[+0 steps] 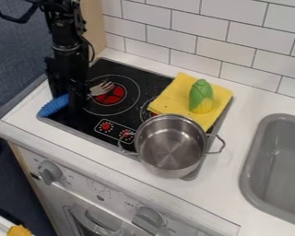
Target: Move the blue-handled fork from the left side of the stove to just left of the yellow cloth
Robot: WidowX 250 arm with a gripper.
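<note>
The black hand (71,103) is at the blue fork (53,105); I can't tell if it grips. The pot (172,150) sits right, near the toy corn (201,97).

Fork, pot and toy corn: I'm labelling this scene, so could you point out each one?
Fork (54,106): camera view, on its blue handle.
Pot (173,148): camera view, on its inside bottom.
Toy corn (200,92): camera view, on its green husk.
</note>
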